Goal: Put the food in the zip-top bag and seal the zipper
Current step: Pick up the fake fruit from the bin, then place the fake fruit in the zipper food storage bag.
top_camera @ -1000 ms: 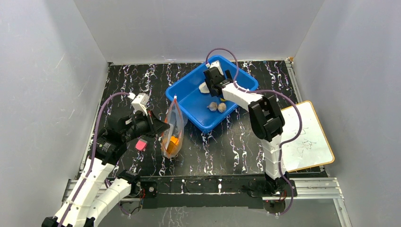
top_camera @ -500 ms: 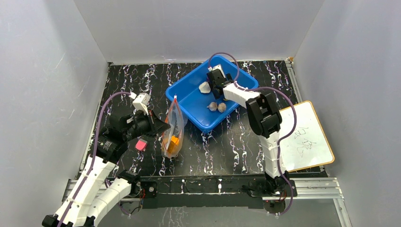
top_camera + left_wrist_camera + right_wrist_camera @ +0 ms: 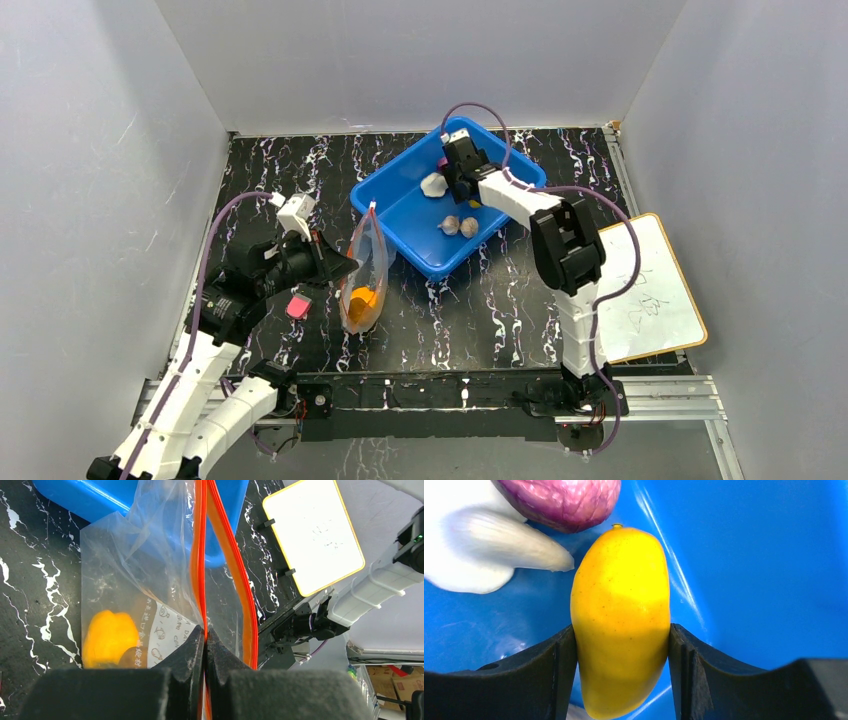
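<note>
**Bagging station: stock list, fruit in the grip**

- table [image 3: 480, 300]: black with white veining; carries everything below.
- bin [image 3: 400, 205]: blue, set cornerwise at the far middle of the table; holds all the loose food.
- whiteboard [image 3: 650, 290]: yellow-framed, flat at the table's right edge, apart from the bin.
- bag [image 3: 365, 275]: clear and crinkly, upright on the table just beside the bin's near-left side; mouth turned up and unsealed.
- zipper [image 3: 200, 555]: red-orange, parted into two strips; one pinched, the other bowed away to the side.
- left gripper [image 3: 205, 630]: clenched flat on one zipper strip at the bag's mouth, with the bag upright in the grip.
- right gripper [image 3: 620, 640]: down inside the bin, grasping the fruit, with one finger pressed to each long side.
- fruit [image 3: 621, 605]: yellow, oval; in the bin, between the right fingers.
- pepper [image 3: 110, 637]: orange-yellow; inside the bag, at the bottom.
- white piece [image 3: 484, 550]: in the bin, just beside the fruit, touching the purple piece.
- purple piece [image 3: 569, 500]: in the bin, just past the fruit's tip.
- beige bits [image 3: 460, 226]: two, side by side near the bin's near wall.
- pink block [image 3: 298, 306]: on the table, left of the bag.
</note>
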Robot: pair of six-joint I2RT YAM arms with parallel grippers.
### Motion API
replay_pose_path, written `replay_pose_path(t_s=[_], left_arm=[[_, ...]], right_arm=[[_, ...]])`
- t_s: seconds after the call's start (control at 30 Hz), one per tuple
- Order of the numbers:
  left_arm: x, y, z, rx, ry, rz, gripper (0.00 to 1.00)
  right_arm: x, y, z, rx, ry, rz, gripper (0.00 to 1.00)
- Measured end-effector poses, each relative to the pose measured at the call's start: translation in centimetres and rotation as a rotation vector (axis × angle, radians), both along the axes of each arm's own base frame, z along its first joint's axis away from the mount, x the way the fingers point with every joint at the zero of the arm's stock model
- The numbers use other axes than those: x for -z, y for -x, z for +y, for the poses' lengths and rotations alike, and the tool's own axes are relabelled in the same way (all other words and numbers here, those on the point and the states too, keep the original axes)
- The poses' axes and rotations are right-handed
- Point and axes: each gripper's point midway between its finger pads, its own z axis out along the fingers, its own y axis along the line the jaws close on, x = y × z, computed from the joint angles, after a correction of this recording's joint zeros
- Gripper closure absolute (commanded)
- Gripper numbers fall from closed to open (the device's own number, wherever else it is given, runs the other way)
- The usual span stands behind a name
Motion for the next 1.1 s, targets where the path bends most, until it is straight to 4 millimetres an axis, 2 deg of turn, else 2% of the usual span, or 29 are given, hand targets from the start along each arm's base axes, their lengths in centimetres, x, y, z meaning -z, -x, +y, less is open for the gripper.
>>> replay_pose_path(t_s=[0.1,0.23,0.43,0.63,0.9,1.1], left_arm=[[-0.2,0.0,0.0,-0.002,0.0,0.0,1.0],[-0.3,0.1,0.1,-0.005,0.002,0.004,1.0],[-0.4,0.1,0.0,-0.011,0.013,0.012,1.0],[-0.5,0.1,-0.1,-0.017,0.024,0.022,1.0],[-0.8,-0.3,-0.4,-0.017,0.042,0.018,1.0],[-0.5,-0.8,-0.3,-0.029,0.029,0.027,1.0]], right_arm=[[-2.3,0.3,0.2,-0.007,-0.033,-0.03,0.56],[-6.7,0.7,0.5,-0.006,-0.103,-0.1,0.56],[-12.0,2.4,1.5,-0.034,-0.247,-0.158,0.56],[-14.9,6.4,2.4,-0.084,-0.403,-0.149,0.56],[-19.6,11.5,4.2,-0.147,-0.641,-0.159,0.56],[-21.1,15.0,7.2,-0.19,-0.788,-0.109,0.55]])
